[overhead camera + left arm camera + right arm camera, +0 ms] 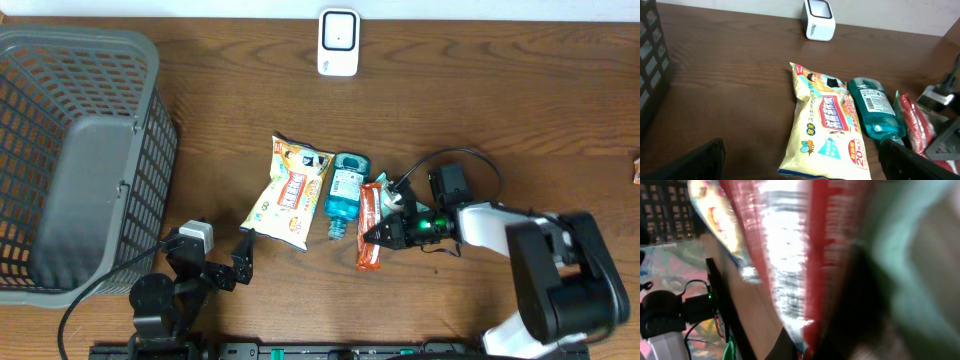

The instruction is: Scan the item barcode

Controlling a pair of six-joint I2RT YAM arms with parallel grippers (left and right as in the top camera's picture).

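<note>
1 red snack packet (371,205) pinched, tipped up on its side beside the teal bottle (345,190).
The right gripper (367,237) is pressed together on its edge (a thin, slippery hold). Carried to the scanner (338,42), the packet could slip or fold over its barcode. The left gripper (230,268) is spread, idle.

The table (500,100) is matt grained wood, the basket (150,160) grey plastic, the red packet (370,205) glossy crinkled film.
</note>
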